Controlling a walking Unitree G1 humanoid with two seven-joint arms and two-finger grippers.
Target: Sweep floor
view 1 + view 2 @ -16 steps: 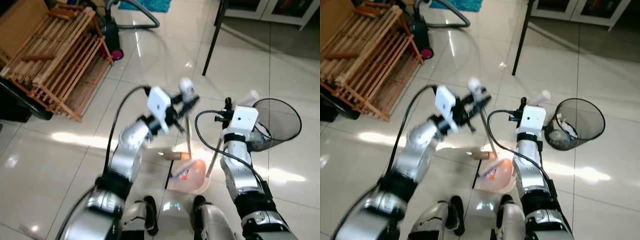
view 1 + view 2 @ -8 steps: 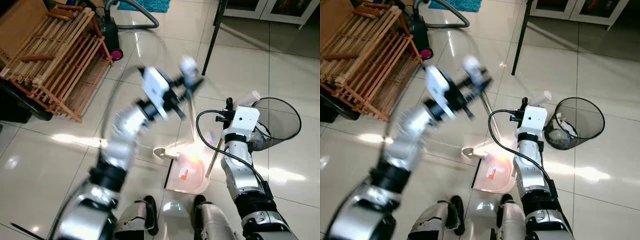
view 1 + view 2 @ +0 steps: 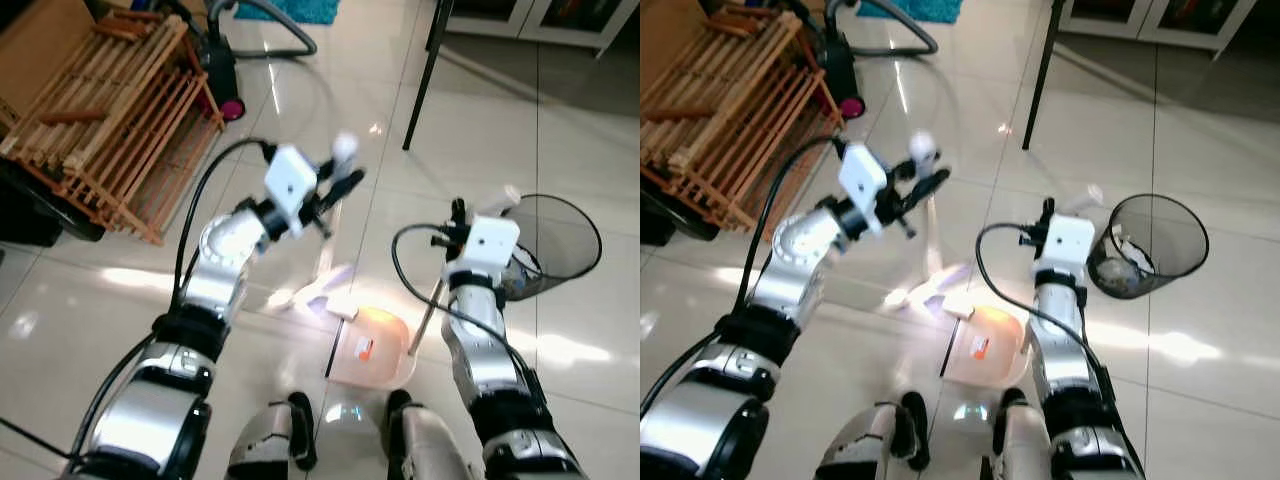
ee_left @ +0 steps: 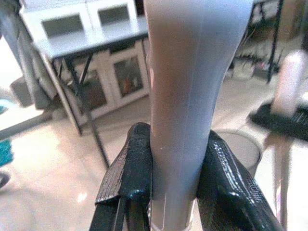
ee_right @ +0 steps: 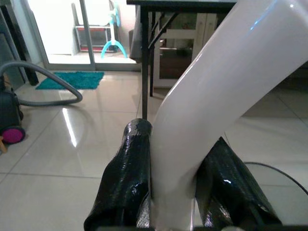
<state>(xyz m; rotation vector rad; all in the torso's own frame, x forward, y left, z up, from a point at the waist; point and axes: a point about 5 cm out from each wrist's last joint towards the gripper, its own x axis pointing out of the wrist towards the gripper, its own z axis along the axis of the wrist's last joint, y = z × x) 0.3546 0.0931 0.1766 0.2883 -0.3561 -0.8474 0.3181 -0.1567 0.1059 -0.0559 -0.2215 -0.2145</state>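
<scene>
Midway, I'd judge: my left hand [image 3: 335,190] pinches the grey broom handle [image 4: 185,96], right hand [image 5: 180,192] clamps the white dustpan handle [image 5: 216,86] beside the black mesh bin [image 3: 560,240]; emptying remains

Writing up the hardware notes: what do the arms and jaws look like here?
Both arms are silver, jointed segments with black bands. Each wrist carries a white boxy camera module: left arm's, right arm's. Black cables loop from each module back along the arm. The left gripper and right gripper each have two long, glossy black fingers. No markings legible.
</scene>
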